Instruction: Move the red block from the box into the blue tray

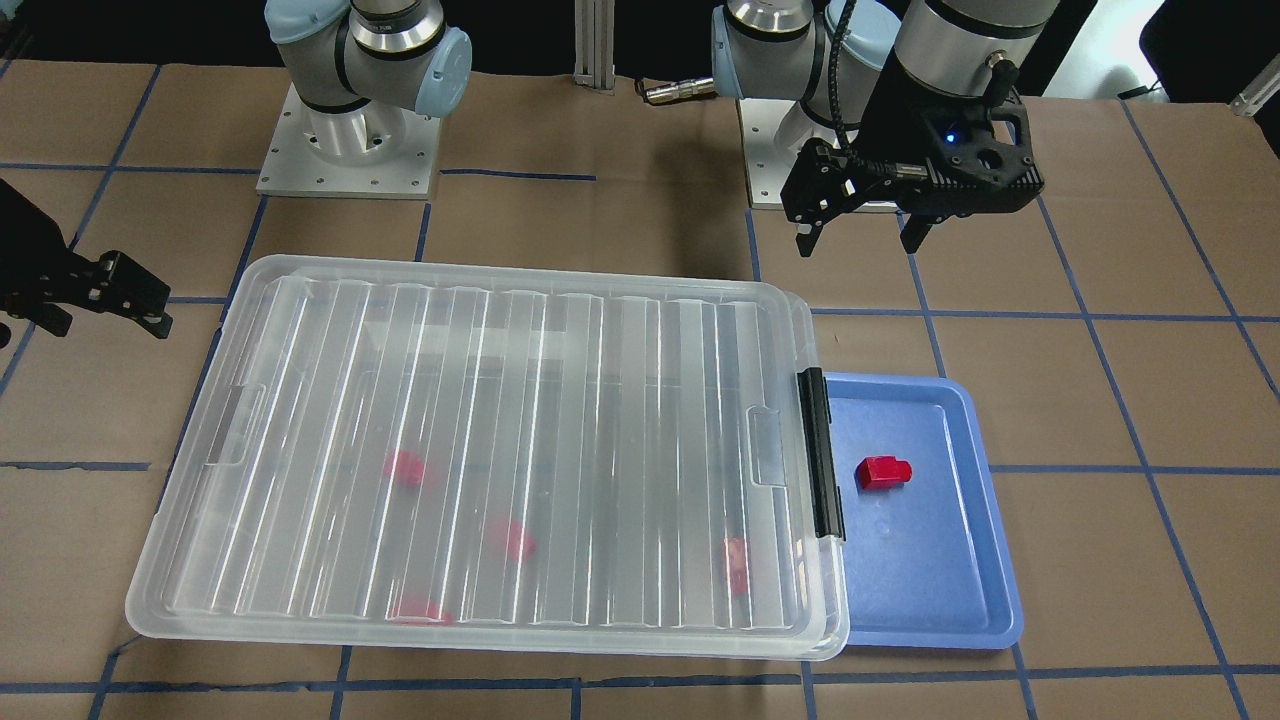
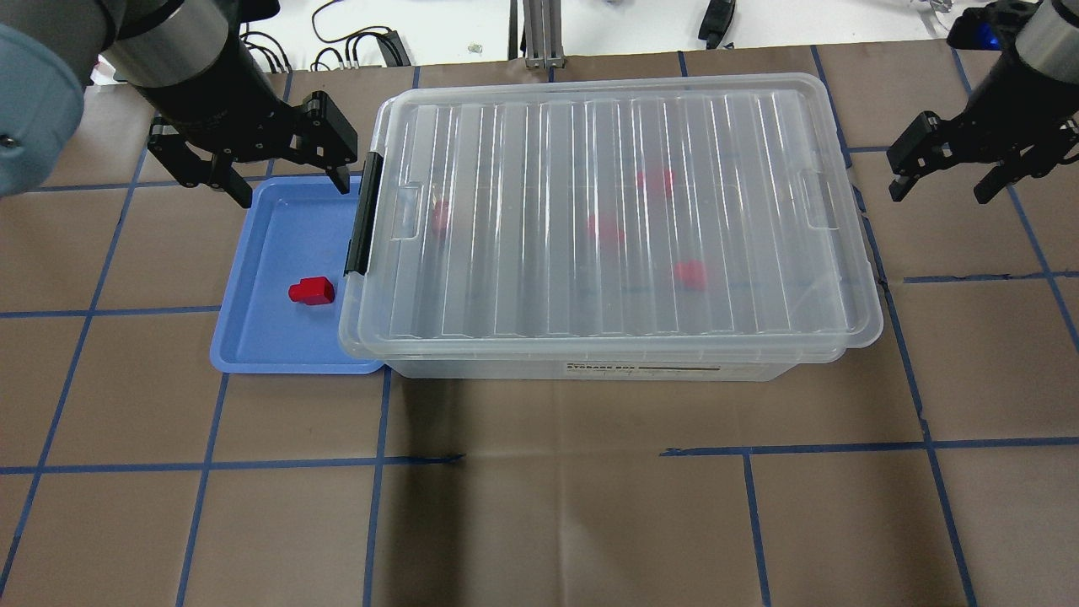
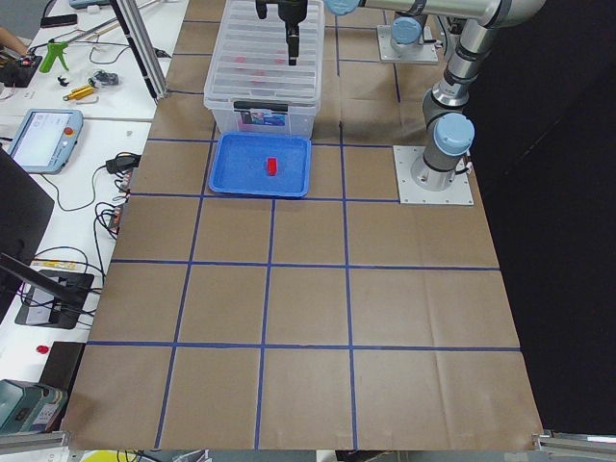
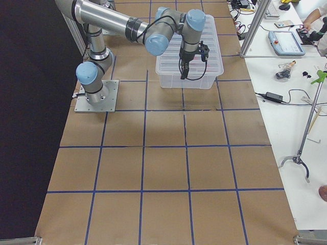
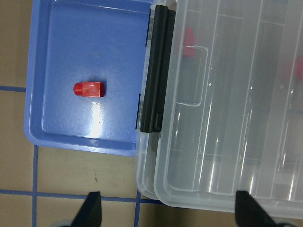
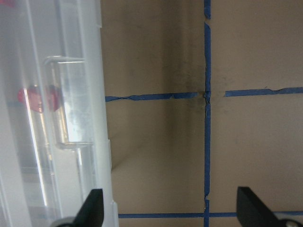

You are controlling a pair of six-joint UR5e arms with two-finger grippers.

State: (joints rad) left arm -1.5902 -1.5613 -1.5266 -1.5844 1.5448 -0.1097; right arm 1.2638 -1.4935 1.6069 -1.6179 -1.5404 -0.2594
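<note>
One red block (image 2: 312, 291) lies in the blue tray (image 2: 270, 341), also seen in the front view (image 1: 884, 472) and the left wrist view (image 5: 89, 88). The clear box (image 2: 615, 211) stands beside the tray with its ribbed lid on and its black latch bar (image 2: 362, 215) toward the tray. Several more red blocks (image 2: 605, 228) show blurred through the lid. My left gripper (image 2: 293, 190) is open and empty, above the tray's far end. My right gripper (image 2: 940, 194) is open and empty, off the box's other short end.
The table is covered in brown paper with a blue tape grid (image 2: 539, 455). The tray (image 1: 930, 600) touches the box's latch end (image 1: 820, 450). The arm bases (image 1: 345, 140) stand behind the box. Benches with tools and cables flank the table in the side views.
</note>
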